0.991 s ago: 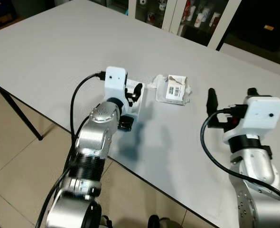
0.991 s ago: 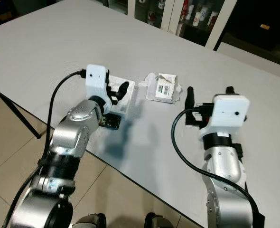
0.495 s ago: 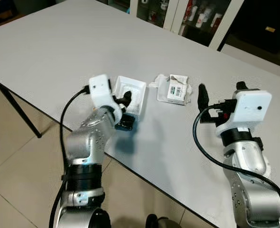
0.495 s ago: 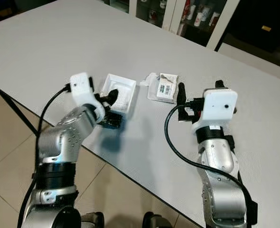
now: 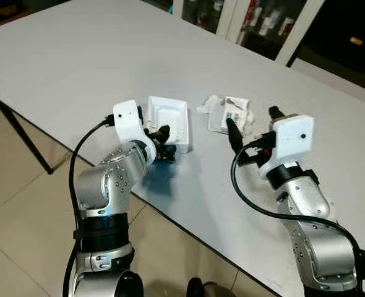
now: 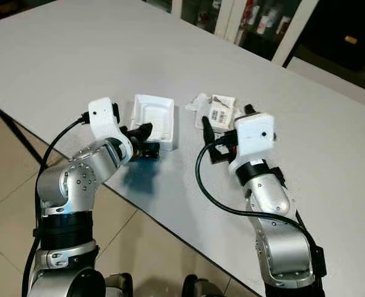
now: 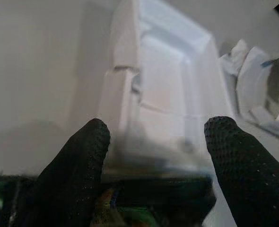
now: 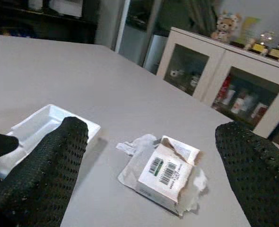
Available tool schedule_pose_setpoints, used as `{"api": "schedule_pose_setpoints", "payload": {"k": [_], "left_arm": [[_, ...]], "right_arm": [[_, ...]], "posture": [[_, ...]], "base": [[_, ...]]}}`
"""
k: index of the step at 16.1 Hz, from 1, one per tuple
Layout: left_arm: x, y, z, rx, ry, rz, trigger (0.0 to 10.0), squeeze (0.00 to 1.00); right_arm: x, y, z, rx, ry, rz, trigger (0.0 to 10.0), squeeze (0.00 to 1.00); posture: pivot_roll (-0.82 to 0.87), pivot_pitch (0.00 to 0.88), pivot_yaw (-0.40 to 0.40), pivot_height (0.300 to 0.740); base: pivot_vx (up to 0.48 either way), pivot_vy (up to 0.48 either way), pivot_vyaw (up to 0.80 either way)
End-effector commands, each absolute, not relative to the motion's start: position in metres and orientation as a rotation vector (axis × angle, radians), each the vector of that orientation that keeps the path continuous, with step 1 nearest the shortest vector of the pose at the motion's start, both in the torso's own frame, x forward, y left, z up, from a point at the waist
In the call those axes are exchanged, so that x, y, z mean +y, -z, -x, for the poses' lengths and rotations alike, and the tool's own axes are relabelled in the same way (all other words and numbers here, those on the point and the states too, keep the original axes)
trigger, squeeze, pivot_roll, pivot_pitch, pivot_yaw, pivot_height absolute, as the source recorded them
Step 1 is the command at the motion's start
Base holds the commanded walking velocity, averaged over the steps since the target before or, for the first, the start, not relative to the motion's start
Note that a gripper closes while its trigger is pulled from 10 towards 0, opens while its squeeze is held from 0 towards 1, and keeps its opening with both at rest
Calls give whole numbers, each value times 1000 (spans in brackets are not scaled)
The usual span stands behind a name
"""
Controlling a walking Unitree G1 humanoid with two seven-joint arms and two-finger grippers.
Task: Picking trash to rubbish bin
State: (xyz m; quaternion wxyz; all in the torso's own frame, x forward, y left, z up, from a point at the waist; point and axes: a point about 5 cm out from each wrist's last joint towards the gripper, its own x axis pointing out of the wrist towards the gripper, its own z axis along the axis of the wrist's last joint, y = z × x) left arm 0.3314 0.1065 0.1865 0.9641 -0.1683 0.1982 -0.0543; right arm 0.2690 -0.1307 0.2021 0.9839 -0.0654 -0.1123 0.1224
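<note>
On the tabletop (image 5: pixel 65 55), the left hand (image 7: pixel 153 142) spreads empty before the white tray (image 5: pixel 168 117), the right hand (image 8: pixel 149 156) gapes near the torn packet (image 8: pixel 164 172); both look light and crushable, best pinched at a rim or edge.

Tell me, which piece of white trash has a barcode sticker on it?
The torn white packet, lying in front of the open right gripper. The other one, the white foam tray by the left gripper, is plain.
</note>
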Motion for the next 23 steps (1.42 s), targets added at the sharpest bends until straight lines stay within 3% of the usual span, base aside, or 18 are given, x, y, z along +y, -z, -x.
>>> {"api": "schedule_pose_setpoints", "payload": {"k": [1, 8, 12, 16, 19, 23], "left_arm": [[93, -204, -332, 375, 151, 341, 10000, 0], [98, -183, -336, 450, 149, 258, 10000, 0], [101, -199, -353, 373, 314, 28, 10000, 0], [119, -211, -366, 300, 347, -135, 10000, 0], [113, -223, -367, 249, 515, -316, 10000, 0], [106, -229, -355, 281, 715, -360, 10000, 0]], "right_arm": [[-134, -195, -269, -188, -258, 138, 10000, 0], [-132, -193, -273, -197, -258, 137, 10000, 0], [-134, -192, -274, -204, -226, 130, 10000, 0], [-134, -188, -275, -200, -216, 123, 10000, 0], [-138, -186, -275, -195, -209, 129, 10000, 0], [-139, -183, -276, -186, -209, 136, 10000, 0]], "posture": [[261, 177, -146, 740], [275, 167, -125, 740], [284, 158, -113, 740], [291, 155, -106, 740], [286, 150, -112, 740], [287, 149, -112, 740]], "base": [[0, 0, 0], [0, 0, 0], [0, 0, 0], [0, 0, 0], [0, 0, 0], [0, 0, 0]]}}
